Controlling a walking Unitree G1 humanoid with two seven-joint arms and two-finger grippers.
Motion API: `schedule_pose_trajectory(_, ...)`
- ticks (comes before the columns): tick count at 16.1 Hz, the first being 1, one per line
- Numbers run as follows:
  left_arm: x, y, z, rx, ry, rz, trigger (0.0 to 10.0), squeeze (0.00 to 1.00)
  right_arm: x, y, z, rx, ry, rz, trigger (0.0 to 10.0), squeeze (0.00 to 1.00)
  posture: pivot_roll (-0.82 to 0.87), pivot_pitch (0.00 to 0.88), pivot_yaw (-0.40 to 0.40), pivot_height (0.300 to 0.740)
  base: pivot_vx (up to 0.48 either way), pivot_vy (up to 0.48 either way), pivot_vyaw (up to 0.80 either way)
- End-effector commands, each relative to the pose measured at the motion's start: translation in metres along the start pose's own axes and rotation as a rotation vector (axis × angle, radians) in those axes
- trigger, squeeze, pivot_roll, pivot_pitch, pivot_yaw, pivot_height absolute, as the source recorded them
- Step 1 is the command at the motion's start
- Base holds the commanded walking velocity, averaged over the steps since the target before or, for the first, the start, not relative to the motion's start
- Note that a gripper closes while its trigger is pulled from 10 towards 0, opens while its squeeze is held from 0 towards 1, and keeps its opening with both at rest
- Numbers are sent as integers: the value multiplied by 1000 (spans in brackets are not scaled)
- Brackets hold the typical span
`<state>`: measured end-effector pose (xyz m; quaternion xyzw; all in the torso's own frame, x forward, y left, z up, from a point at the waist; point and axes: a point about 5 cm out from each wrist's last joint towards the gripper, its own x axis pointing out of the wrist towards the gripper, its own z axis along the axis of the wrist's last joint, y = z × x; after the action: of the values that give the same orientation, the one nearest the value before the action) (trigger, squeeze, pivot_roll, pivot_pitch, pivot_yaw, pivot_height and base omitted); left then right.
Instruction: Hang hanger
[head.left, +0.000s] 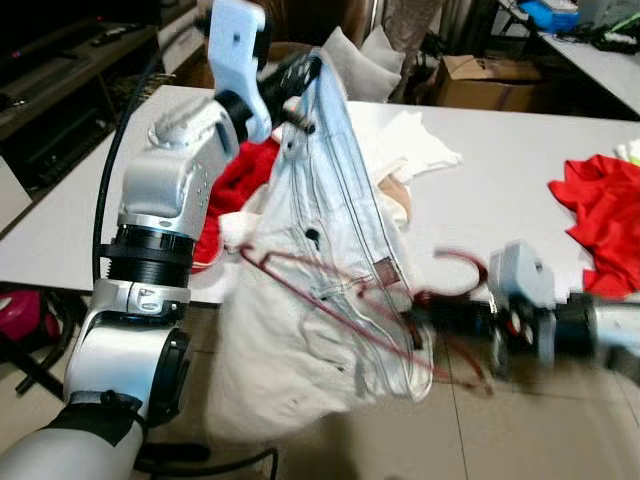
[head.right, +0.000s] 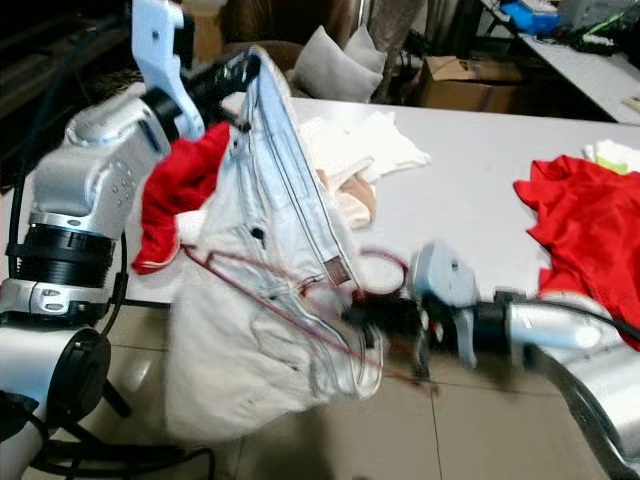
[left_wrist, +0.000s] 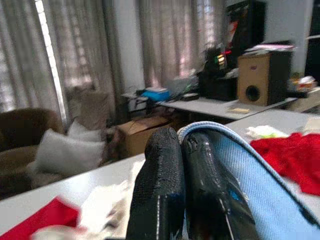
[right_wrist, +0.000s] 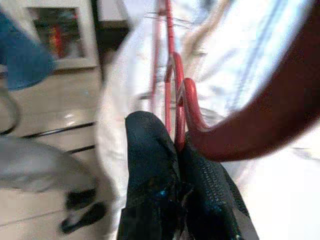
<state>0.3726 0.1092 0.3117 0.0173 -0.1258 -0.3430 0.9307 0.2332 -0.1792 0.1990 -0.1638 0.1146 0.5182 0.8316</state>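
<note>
Two grippers are both busy, so you are mid-task, by my reading: the garment is gathered up and the hanger is still outside it, in front, but nothing is hung anywhere yet.

Nearest you, low and right of centre in the head view, the right gripper (head.left: 425, 322) has its jaws pinched closed on the red wire hanger (head.left: 330, 290) at the neck, just below the curl of the hook; the wrist view shows the wire clamped between the black fingers (right_wrist: 150, 145). From there the hanger's arms run left across the pale denim garment (head.left: 330, 300), which sags below the table edge.

Higher, at upper left, the left gripper (head.left: 290, 75) is clamped tight on the garment's blue top hem, holding it up.

Beyond, the white table (head.left: 500, 170) carries a red cloth (head.left: 600, 215) at far right and white clothes (head.left: 410, 140) near the middle.
</note>
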Motion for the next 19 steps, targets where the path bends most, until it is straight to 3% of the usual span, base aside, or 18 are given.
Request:
schedule_pose_trajectory(1,7,-17,32,27,-105,-83,10000,0,3,-15,5,-32,-3,-78,10000,0,-148,0,-9,719,337,0,0)
schedule_pose_trajectory(2,7,-17,34,24,-110,-87,10000,0,5,-18,6,-29,-4,-90,10000,0,-147,0,-11,719,337,0,0)
schedule_pose_trajectory(3,7,-22,47,15,-131,-110,10000,0,9,-38,14,-72,-11,-176,10000,0,-144,0,-13,719,281,0,0)
schedule_pose_trajectory(5,5,-26,61,-3,-180,-137,10000,0,10,-55,21,-112,-9,-241,10000,0,-141,0,-14,719,141,0,0)
schedule_pose_trajectory(7,2,-31,88,-11,-263,-172,10000,0,6,-95,41,-189,-5,-390,10000,0,-140,0,-13,719,0,0,0)
schedule_pose_trajectory(8,0,-32,103,-9,-333,-169,10000,0,0,-116,54,-274,2,-481,10000,0,-141,0,-9,719,0,0,0)
schedule_pose_trajectory(9,-3,-31,121,-14,-427,-166,10000,0,-12,-143,84,-363,-78,-681,10000,0,-136,0,-11,719,0,0,0)
schedule_pose_trajectory(10,-7,-29,138,-29,-525,-147,10000,0,-36,-166,126,-379,-289,-926,10000,0,-131,0,-15,719,0,0,0)
schedule_pose_trajectory(11,-11,-27,148,-36,-588,-123,10000,0,-53,-174,148,-380,-428,-1034,10000,0,-125,0,-19,719,0,0,0)
schedule_pose_trajectory(13,-17,-22,157,-37,-671,-67,10000,0,-63,-174,161,-439,-518,-1073,10000,0,-124,0,-23,719,0,0,0)
schedule_pose_trajectory(15,-17,-18,154,-19,-695,-15,10000,0,-48,-176,143,-429,-489,-1024,10000,0,-128,0,-22,719,0,0,0)
schedule_pose_trajectory(17,-6,-14,125,-16,-572,21,10000,0,-25,-173,111,-371,-452,-929,10000,0,-133,0,-20,719,0,0,0)
schedule_pose_trajectory(19,8,-13,79,44,-351,60,10000,0,-9,-161,86,-344,-422,-791,10000,0,-131,0,-19,719,0,0,0)
